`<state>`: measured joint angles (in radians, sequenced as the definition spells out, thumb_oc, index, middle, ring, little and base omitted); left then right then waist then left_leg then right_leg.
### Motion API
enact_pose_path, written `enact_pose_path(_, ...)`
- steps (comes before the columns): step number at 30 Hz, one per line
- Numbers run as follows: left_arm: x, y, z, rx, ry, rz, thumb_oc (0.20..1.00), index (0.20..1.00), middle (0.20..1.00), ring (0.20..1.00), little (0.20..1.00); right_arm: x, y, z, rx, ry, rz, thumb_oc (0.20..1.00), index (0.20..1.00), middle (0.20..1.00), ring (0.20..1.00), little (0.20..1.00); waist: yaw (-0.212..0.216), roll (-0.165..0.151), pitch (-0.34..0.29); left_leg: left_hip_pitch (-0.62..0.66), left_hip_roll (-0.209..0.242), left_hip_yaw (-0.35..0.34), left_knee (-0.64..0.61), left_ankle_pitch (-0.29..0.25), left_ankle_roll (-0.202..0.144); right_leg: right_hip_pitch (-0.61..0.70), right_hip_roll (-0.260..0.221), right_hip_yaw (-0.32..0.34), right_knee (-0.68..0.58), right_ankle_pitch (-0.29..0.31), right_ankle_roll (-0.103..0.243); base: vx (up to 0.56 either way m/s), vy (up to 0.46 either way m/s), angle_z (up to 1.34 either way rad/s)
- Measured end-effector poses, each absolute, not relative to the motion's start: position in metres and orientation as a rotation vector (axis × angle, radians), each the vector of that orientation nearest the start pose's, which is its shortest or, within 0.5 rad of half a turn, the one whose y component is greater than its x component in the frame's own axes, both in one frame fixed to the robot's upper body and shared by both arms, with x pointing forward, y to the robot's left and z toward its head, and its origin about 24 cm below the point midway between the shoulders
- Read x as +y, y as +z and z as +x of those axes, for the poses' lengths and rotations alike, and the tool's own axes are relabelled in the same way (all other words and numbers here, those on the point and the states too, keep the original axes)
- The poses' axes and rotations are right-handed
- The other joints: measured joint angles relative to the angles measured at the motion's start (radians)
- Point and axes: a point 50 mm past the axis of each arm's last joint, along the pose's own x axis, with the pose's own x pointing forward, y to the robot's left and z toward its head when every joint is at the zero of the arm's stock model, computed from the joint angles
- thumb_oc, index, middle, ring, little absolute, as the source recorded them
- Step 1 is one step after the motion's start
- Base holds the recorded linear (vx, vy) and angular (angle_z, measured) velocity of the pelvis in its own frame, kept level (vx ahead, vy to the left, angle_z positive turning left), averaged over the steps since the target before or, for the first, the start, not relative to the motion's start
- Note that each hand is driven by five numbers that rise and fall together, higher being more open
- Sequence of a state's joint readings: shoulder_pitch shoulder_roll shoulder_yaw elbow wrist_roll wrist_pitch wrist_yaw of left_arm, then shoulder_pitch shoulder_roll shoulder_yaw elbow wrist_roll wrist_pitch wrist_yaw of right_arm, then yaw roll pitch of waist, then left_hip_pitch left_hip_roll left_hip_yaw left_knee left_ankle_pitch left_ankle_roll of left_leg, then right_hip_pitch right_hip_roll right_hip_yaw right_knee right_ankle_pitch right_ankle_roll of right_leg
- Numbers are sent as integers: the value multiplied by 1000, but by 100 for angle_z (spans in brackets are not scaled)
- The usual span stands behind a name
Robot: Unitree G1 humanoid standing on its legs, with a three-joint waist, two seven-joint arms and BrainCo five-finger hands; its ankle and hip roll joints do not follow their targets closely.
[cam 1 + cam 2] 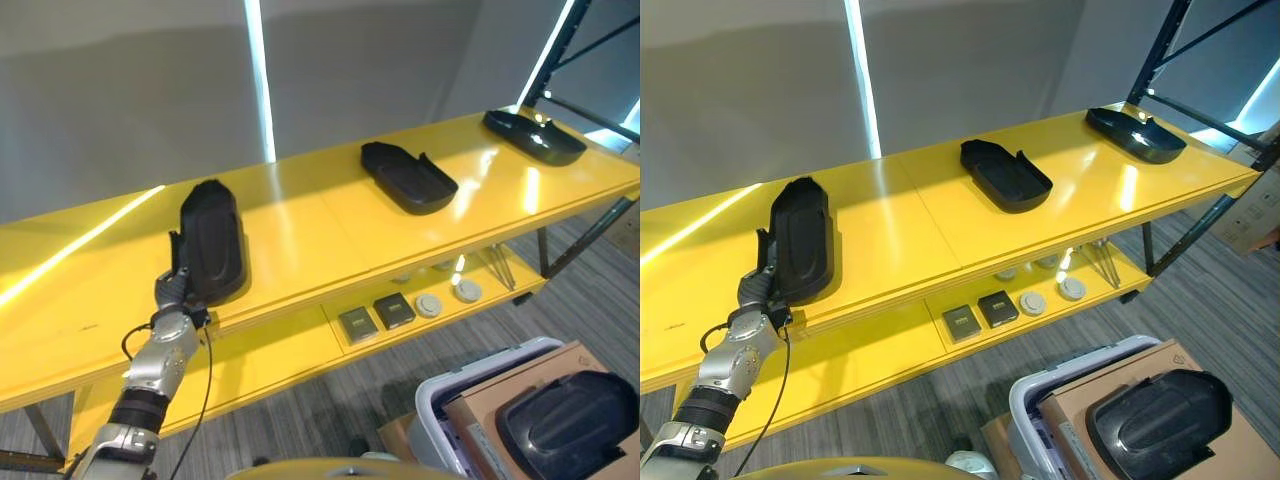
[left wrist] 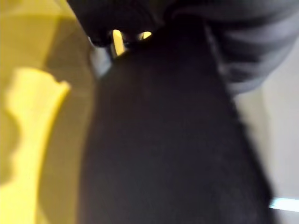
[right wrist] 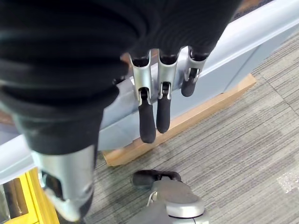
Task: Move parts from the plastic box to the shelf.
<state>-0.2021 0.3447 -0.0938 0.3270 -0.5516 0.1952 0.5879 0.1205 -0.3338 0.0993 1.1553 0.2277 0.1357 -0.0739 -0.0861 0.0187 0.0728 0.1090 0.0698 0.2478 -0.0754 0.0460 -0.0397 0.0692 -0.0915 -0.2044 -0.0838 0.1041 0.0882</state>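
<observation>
lying nearest, at the lower right of the eye views, a black part (image 1: 568, 422) is seen resting on a brown cardboard sheet (image 1: 500, 400) inside the pale plastic box (image 1: 437, 392), which stands on the grey carpet floor (image 1: 1200, 290). in the right wrist view the right hand (image 3: 154, 100) is seen hanging above the carpet beside the box wall (image 3: 252, 37), its fingers (image 3: 147, 123) straight, relaxed and apart, with nothing held.

the left hand (image 1: 178, 290) is seen at the front edge of the yellow shelf (image 1: 300, 250), raised against the near end of a second black part (image 1: 212, 240) that lies lengthwise on the shelf top, towards its left end. the fingers are hidden behind and under that part, clamped on it. in the left wrist view the part's dark surface (image 2: 163, 149) is seen very close, with yellow shelf beside it.

on the lower shelf level (image 1: 290, 350), two dark square items (image 1: 377, 317) and two grey round discs (image 1: 447, 298) are seen side by side, well apart from the hand.

further along the shelf top, a third black part (image 1: 408, 177) is seen near the middle, and a fourth (image 1: 534, 136) at the far right end, each well apart from the others. a grey wall (image 1: 150, 90) is seen behind the shelf.
</observation>
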Motion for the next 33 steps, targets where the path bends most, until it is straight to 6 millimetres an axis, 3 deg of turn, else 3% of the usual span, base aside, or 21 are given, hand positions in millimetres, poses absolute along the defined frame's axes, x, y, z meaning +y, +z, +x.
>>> enact_pose_path(4,237,-1,287,433,629,11,200,200,200,200,200,-274,-157,42,1400,-312,-194,1000,1000,1000,1000,1000,-10,0,-19,4,7,7,0,0,-1,1,7,6,1,0,-1,21,0,-5)
enact_pose_path(20,239,-6,286,433,643,150,213,213,213,213,213,-273,-157,46,1400,-267,-243,1000,1000,1000,1000,1000,-20,-3,-17,14,13,26,-8,-2,-5,1,12,20,-1,-6,-9,6,4,-2)
enact_pose_path(21,239,-6,286,434,643,150,1000,1000,1000,1000,1000,-273,-157,46,1399,-266,-243,1000,1000,1000,1000,1000,-20,-3,-17,14,13,25,-8,-4,-7,1,12,20,-1,-6,-9,0,0,0)
enact_pose_path(33,241,-5,287,413,651,139,1000,1000,1000,1000,1000,-275,-155,51,1391,-244,-245,1000,1000,1000,1000,1000,-14,-1,-5,14,13,24,-8,-9,-13,1,12,21,-4,-6,-10,0,0,0)
